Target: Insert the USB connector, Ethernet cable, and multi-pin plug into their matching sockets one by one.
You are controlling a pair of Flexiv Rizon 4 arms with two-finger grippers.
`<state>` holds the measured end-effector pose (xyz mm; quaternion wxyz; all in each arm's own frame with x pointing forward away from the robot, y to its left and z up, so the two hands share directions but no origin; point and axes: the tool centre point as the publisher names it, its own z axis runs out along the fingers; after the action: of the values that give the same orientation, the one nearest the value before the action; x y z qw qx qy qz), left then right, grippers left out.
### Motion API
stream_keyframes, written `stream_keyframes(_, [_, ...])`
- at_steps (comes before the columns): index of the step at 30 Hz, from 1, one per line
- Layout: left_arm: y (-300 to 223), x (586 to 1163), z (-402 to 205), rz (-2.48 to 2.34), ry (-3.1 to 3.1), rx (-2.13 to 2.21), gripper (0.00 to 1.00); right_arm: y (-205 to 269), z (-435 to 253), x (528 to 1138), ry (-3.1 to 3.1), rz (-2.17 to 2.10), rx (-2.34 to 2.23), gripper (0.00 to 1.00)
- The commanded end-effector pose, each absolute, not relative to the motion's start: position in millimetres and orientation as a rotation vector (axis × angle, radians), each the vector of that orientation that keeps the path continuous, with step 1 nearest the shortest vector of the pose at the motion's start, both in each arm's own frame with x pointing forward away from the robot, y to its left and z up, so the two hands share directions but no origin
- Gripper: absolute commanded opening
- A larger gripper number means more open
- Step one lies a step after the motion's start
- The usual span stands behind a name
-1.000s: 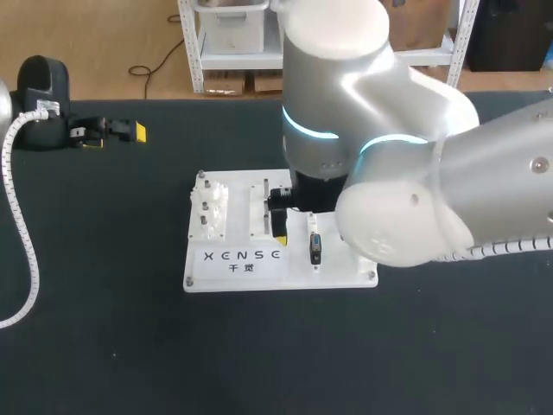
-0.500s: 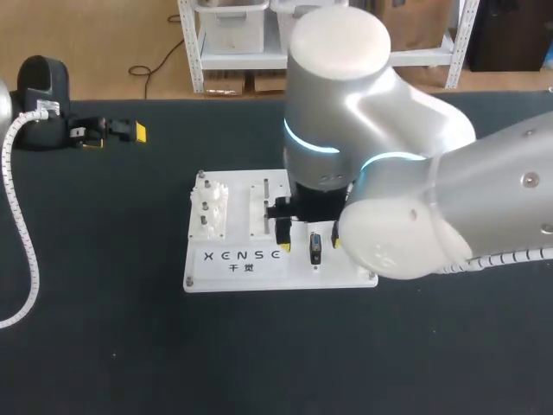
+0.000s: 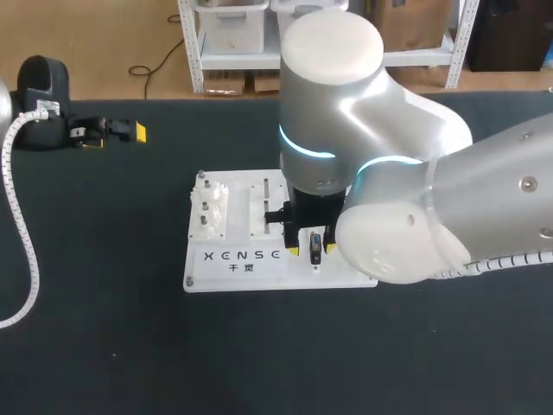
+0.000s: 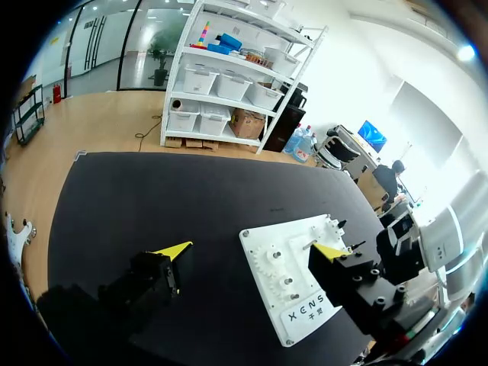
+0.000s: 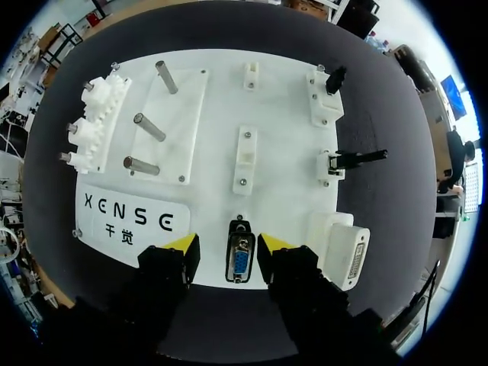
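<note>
The multi-pin plug (image 5: 239, 259), black with a blue face, stands upright near the front edge of the white board (image 5: 282, 114). My right gripper (image 5: 229, 242) straddles it, one yellow-tipped finger on each side, with a narrow gap still showing, so it is open. In the head view the plug (image 3: 315, 249) sits between the same tips, under my right gripper (image 3: 313, 251). Two black plugs (image 5: 333, 78) (image 5: 358, 158) rest in white holders on the board's right side. My left gripper (image 4: 252, 250) stands wide open and empty, far left of the board (image 4: 282, 252).
A white multi-pin socket block (image 5: 345, 250) stands right beside the right finger. Three metal pegs (image 5: 145, 126) and a white gear block (image 5: 91, 126) occupy the board's left half. My left gripper (image 3: 112, 131) rests at the table's back left. My big right arm hides the board's right half (image 3: 259, 275).
My right gripper has moved toward the board's front edge until it straddles the multi-pin plug, and its fingers have narrowed around it. The left arm has stayed put.
</note>
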<state>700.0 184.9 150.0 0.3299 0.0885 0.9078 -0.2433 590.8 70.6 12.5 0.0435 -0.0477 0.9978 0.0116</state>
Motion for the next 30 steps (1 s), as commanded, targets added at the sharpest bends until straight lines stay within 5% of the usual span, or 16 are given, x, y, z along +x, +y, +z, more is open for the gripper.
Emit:
stream_keyframes(1, [184.9, 700.0, 150.0, -0.636, 2.374, 0.232, 1.0, 68.1, 12.4, 590.2, 3.049, 0.049, -0.129, 0.45])
stream_keyframes(18, [184.9, 700.0, 150.0, -0.636, 2.374, 0.232, 1.0, 69.6, 12.9, 590.0, 3.059, 0.051, -0.096, 0.42])
stream_keyframes(30, [184.9, 700.0, 150.0, -0.636, 2.374, 0.232, 1.0, 68.6, 10.1, 590.2, 3.071, 0.064, -0.087, 0.27])
